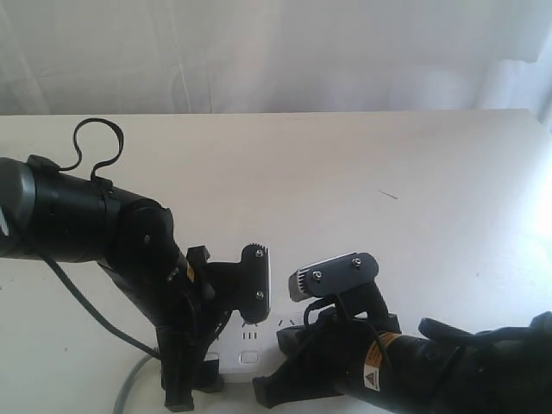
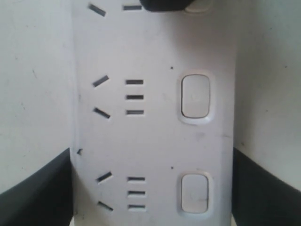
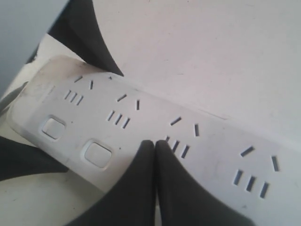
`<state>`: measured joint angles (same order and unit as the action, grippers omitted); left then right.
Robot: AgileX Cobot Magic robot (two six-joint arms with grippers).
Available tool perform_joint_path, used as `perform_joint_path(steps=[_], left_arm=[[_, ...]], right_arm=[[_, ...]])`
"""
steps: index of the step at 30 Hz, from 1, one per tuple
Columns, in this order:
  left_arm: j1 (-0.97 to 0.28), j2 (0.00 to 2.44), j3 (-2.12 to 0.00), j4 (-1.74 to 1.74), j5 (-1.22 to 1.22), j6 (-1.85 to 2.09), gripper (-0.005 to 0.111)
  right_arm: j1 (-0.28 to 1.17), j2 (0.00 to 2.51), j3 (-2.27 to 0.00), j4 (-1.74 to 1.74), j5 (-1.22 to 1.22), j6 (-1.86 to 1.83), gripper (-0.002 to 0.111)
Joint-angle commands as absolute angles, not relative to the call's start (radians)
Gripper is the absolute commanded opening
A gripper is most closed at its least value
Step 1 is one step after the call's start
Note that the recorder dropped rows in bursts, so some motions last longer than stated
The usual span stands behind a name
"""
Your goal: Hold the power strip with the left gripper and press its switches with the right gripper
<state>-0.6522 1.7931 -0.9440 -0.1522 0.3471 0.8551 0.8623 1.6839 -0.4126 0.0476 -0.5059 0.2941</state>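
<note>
Noted plain white tabletop (image 1: pixel 362 172) backed by pale curtain (image 1: pixel 276 43). Found right gripper (image 3: pixel 154 147) with fingers pressed together, tips set down on power strip (image 3: pixel 211 141) in the button row, just past two uncovered switches (image 3: pixel 98 153). Saw edge of a third button showing beside the dark tip in left wrist view. Cannot tell whether that button is pushed in.

Located strip at 6 o'clock of the table in exterior view, lying flat, socket side up, mostly hidden there behind both grippers. Found left gripper (image 2: pixel 153 162) clamped across the strip's width near its rounded end, one black finger (image 2: pixel 40 188) against each long edge. Recorded grey cord (image 1: pixel 129 384) running off toward 7 o'clock.

Logged left arm (image 1: pixel 69 216) extended from 9 o'clock, wrist bent downward, looped black cable (image 1: pixel 97 142) above it. Logged right arm (image 1: pixel 466 362) extended from 4 o'clock, low over the table, yellow-and-white label (image 1: pixel 373 375) on the wrist, grey-faced camera housing with two screws uppermost. Marked small dark fleck (image 1: pixel 388 194) on bare table at 2 o'clock of the grippers.
</note>
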Motion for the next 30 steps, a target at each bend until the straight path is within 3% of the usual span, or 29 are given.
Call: perform_joint_path(steps=[1, 14, 22, 30], left_arm=[[-0.651, 1.856, -0.899, -0.118, 0.464, 0.852, 0.000], [-0.651, 1.856, -0.899, -0.112, 0.470, 0.843, 0.000], [-0.651, 1.856, -0.899, -0.108, 0.431, 0.826, 0.000], [-0.651, 1.876, -0.899, -0.098, 0.436, 0.826, 0.000]], right_arm=[[0.898, 1.688, -0.396, 0.041, -0.434, 0.293, 0.000], [0.917, 1.688, -0.394, 0.053, -0.398, 0.303, 0.000], [0.917, 1.684, -0.394, 0.061, -0.559, 0.289, 0.000], [0.917, 1.620, -0.394, 0.059, -0.540, 0.264, 0.000]])
